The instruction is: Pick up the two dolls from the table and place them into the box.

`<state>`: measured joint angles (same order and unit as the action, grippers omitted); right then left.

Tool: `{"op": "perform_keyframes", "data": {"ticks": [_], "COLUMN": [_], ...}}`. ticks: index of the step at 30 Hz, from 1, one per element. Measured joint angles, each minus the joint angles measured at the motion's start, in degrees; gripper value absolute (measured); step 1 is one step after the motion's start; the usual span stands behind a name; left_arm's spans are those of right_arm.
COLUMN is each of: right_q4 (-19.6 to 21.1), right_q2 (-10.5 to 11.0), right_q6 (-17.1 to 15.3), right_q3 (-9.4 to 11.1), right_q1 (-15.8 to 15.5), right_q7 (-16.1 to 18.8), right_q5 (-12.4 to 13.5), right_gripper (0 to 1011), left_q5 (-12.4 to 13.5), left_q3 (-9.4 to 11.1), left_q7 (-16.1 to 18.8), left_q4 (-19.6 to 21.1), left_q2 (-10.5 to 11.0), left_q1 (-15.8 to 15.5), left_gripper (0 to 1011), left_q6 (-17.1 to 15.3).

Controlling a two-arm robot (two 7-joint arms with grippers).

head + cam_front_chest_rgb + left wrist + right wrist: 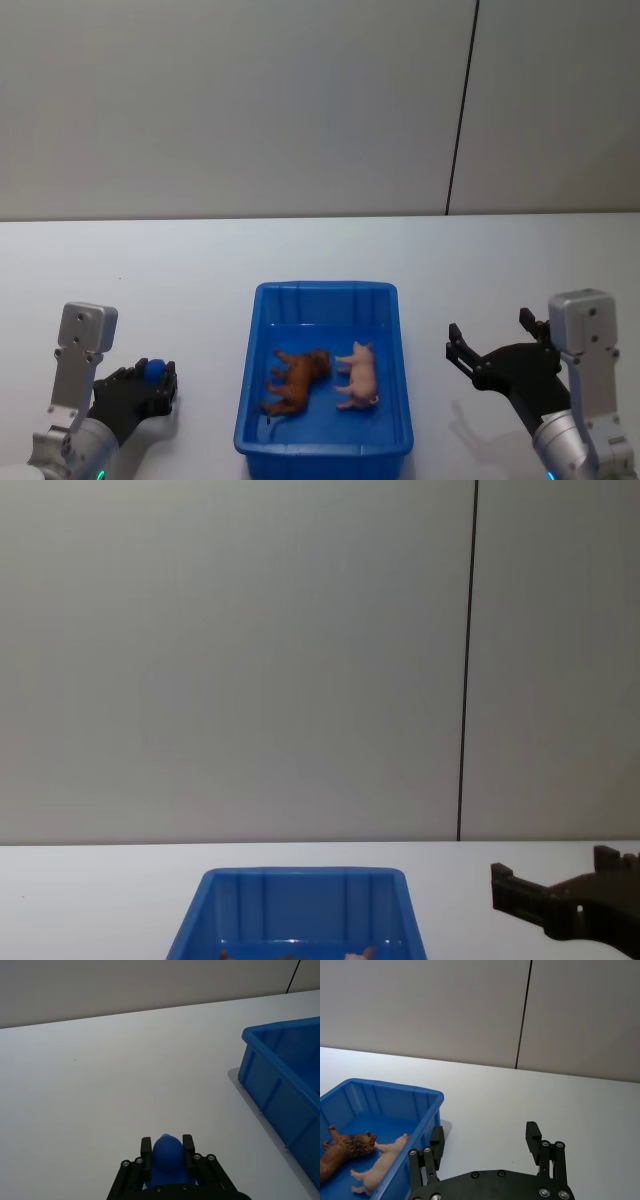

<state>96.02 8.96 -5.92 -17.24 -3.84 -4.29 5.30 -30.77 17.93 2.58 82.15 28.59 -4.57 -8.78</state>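
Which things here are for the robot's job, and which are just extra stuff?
For the job:
- pink doll, lying in the box
- brown doll, beside it in the box
- blue box
- table
- right gripper, open, right of the box

Just extra:
- small blue ball, held in the left gripper
- grey wall behind

The right gripper [487, 1139] is wide open over the white table [560, 1095]. The brown doll [342, 1152] and pink doll [377, 1170] lie touching in the blue box [390, 1094].
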Motion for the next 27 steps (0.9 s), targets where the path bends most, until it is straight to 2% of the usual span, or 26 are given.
{"op": "perform_keyframes", "data": {"ticks": [8, 15, 20, 27], "right_q4": [0.0, 0.0, 0.0, 0.0], "right_q2": [0.0, 0.0, 0.0, 0.0], "right_q6": [0.0, 0.0, 0.0, 0.0], "right_q3": [0.0, 0.0, 0.0, 0.0], "right_q1": [0.0, 0.0, 0.0, 0.0], "right_q7": [0.0, 0.0, 0.0, 0.0], "right_q5": [0.0, 0.0, 0.0, 0.0], "right_gripper": [1001, 1001, 1001, 1001], "left_q5": [0.92, 2.16, 3.2, 4.62], "left_q3": [-0.19, -0.4, -0.56, -0.8], "left_q7": [-0.75, -1.99, -3.56, -7.55], "left_q4": [-0.34, 0.61, 1.84, 4.03], "left_q2": [-0.16, -0.05, 0.15, 0.43], "left_q1": [-0.26, -0.29, -0.42, -0.98], "left_gripper": [278, 238, 211, 172], "left_q6": [0.22, 1.71, 2.89, 4.7]}}
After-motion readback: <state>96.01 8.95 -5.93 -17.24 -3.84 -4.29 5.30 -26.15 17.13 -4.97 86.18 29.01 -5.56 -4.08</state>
